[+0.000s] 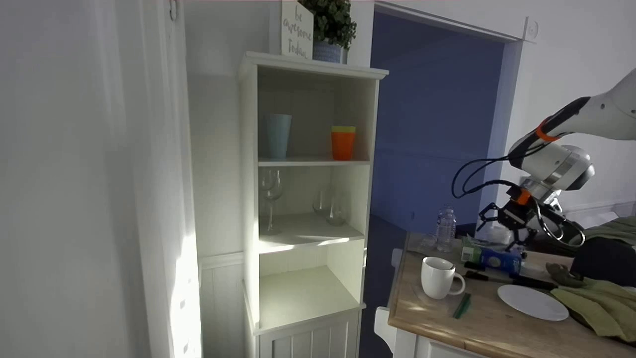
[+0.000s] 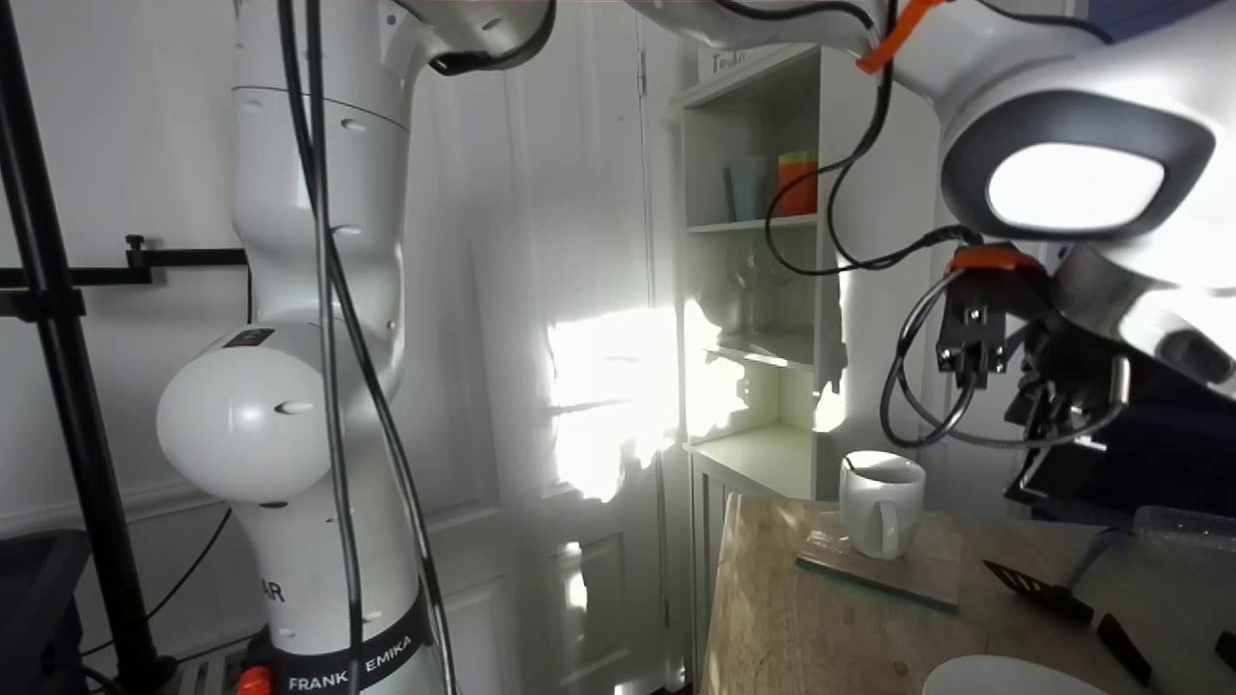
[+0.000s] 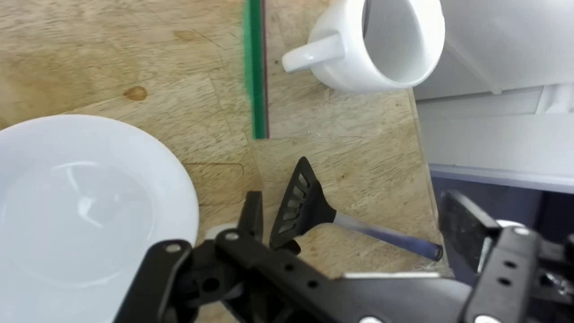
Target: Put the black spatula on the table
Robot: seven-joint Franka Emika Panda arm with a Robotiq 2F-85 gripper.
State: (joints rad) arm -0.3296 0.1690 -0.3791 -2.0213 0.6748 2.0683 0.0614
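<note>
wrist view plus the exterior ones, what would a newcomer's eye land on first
Probably the white robot arm, standing tall at the left of an exterior view. Next might come the orange cup in the top compartment of the white shelf unit. In the wrist view, the black spatula stands out on the table, seen past the open fingers.
</note>
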